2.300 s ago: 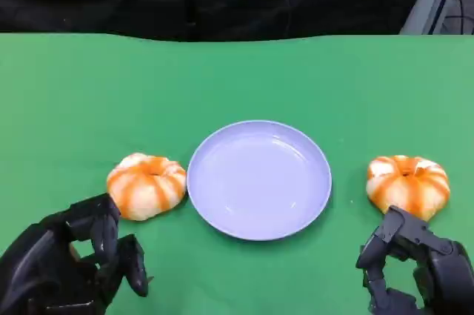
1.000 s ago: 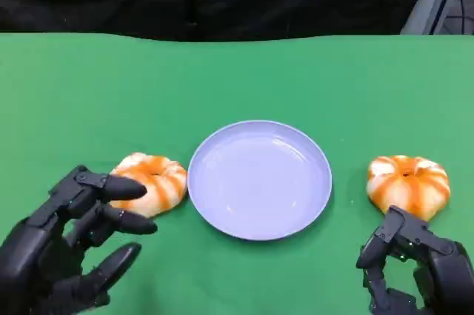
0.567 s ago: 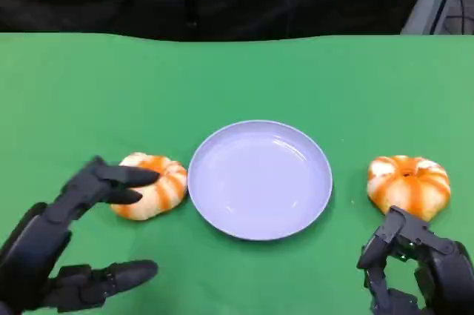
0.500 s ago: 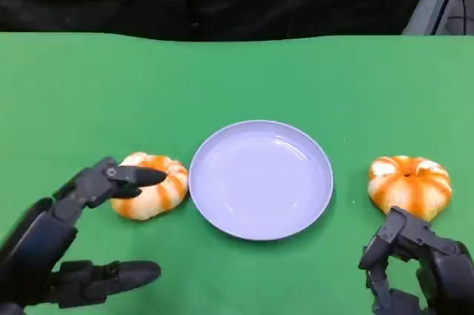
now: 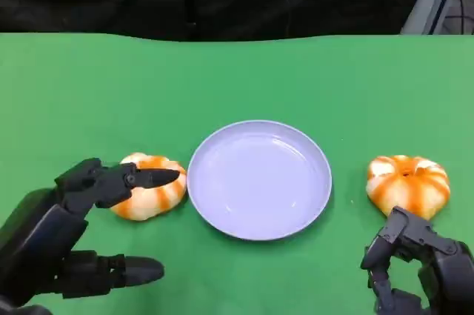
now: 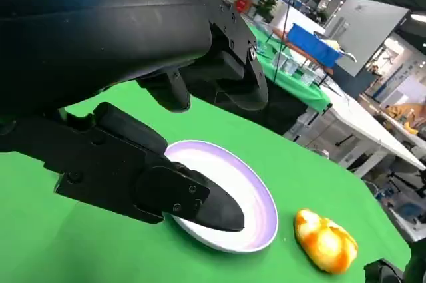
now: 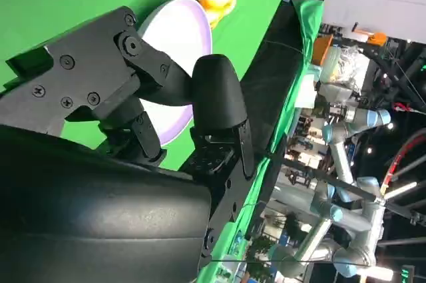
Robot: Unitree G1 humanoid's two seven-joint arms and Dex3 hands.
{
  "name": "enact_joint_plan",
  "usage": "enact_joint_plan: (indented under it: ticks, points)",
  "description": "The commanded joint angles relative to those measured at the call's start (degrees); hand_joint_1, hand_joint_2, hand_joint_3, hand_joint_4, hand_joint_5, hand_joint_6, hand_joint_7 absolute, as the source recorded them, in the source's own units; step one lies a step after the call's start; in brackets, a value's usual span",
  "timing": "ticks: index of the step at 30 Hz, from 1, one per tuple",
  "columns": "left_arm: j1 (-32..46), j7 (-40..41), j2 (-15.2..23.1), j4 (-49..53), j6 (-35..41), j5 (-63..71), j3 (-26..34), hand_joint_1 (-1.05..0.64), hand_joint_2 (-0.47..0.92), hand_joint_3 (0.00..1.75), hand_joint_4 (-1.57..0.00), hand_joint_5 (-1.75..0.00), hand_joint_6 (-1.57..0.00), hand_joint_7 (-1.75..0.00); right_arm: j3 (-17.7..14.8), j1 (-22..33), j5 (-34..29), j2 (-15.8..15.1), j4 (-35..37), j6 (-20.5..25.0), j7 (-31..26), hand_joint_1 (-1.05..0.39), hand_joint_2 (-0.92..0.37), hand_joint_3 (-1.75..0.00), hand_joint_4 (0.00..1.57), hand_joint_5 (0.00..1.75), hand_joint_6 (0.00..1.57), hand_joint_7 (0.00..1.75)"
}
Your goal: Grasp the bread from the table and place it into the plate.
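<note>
Two black hands sit low over the green table (image 5: 237,78): the left hand (image 5: 67,233) spread and empty, fingers reaching over the bread (image 5: 152,189) just ahead; the right hand (image 5: 418,270) curled on nothing, in front of a second loaf (image 5: 407,181). Between them lies the lilac plate (image 5: 222,222); black curtain beyond.

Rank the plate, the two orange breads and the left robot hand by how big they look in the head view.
1. Plate
2. Left robot hand, though it sits nearest the camera, so unsure
3. Left bread and right bread, about alike
</note>
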Motion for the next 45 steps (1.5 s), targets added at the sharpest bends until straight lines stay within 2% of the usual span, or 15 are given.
enact_joint_plan:
  ticks: [1, 2, 4, 6, 9, 15, 21, 30, 45]
  points:
    - [-4.0, 2.1, 3.9, 3.0, -1.7, 6.0, -1.2, -0.71, 0.85, 0.00, -0.21, -0.83, -0.50, -0.29, -0.4, 0.0, 0.6, -0.4, 0.2, -0.2, -0.1, -0.11, -0.57, -1.10, 0.83, 1.75, 0.71, 1.60]
    - [-9.1, 4.7, 6.5, 8.9, -3.1, 13.6, -3.5, -0.71, 0.77, 0.00, -0.17, -0.75, -0.54, -0.22, -0.4, -0.1, 0.2, -0.2, 0.2, -0.4, -0.4, -0.10, -0.57, -1.10, 0.83, 1.75, 0.71, 1.60]
    - [-15.1, 8.4, 9.4, 16.3, -4.9, 22.6, -6.5, -0.70, 0.74, 0.00, -0.20, -0.53, -0.58, -0.08, -0.3, -0.2, -0.2, 0.1, 0.3, -0.6, -0.8, -0.10, -0.57, -1.11, 0.83, 1.75, 0.71, 1.60]
    - [-16.3, 10.6, 10.0, 18.6, -5.7, 24.3, -7.6, -0.70, 0.73, 0.00, -0.23, -0.43, -0.60, -0.03, -0.4, -0.2, -0.4, 0.2, 0.4, -0.7, -0.8, -0.10, -0.56, -1.12, 0.82, 1.75, 0.71, 1.60]
    - [-17.1, 12.8, 10.9, 20.2, -6.3, 25.0, -8.7, -0.70, 0.73, 0.00, -0.25, -0.39, -0.60, -0.02, -0.4, -0.2, -0.4, 0.2, 0.4, -0.7, -0.9, -0.10, -0.56, -1.13, 0.82, 1.75, 0.71, 1.60]
    - [-23.7, 15.1, 10.5, 28.8, -2.0, 32.0, -15.3, -0.76, 0.79, 0.00, -0.32, -0.16, -0.54, 0.00, -0.2, 0.0, 0.4, 0.3, 0.1, -0.4, -0.5, -0.11, -0.55, -1.14, 0.82, 1.75, 0.72, 1.61]
    - [-24.6, 16.6, 11.1, 29.9, -0.9, 32.1, -17.1, -0.76, 0.79, 0.00, -0.34, -0.11, -0.54, 0.00, -0.2, 0.2, 0.3, 0.3, -0.2, -0.2, -0.5, -0.11, -0.54, -1.15, 0.83, 1.75, 0.72, 1.61]
    - [-29.7, 19.4, 8.6, 37.9, 6.8, 35.3, -22.4, -0.80, 0.83, 0.01, -0.34, -0.06, -0.49, 0.00, -0.2, 0.4, -0.2, 0.5, -0.6, -0.1, -0.9, -0.12, -0.53, -1.17, 0.82, 1.75, 0.72, 1.60]
    - [-36.2, 25.2, 6.6, 49.5, 12.2, 35.4, -27.8, -0.83, 0.88, 0.01, -0.35, -0.02, -0.46, 0.00, 0.0, 0.3, -0.4, 0.7, -0.3, -0.6, -1.2, -0.12, -0.53, -1.17, 0.82, 1.75, 0.72, 1.60]
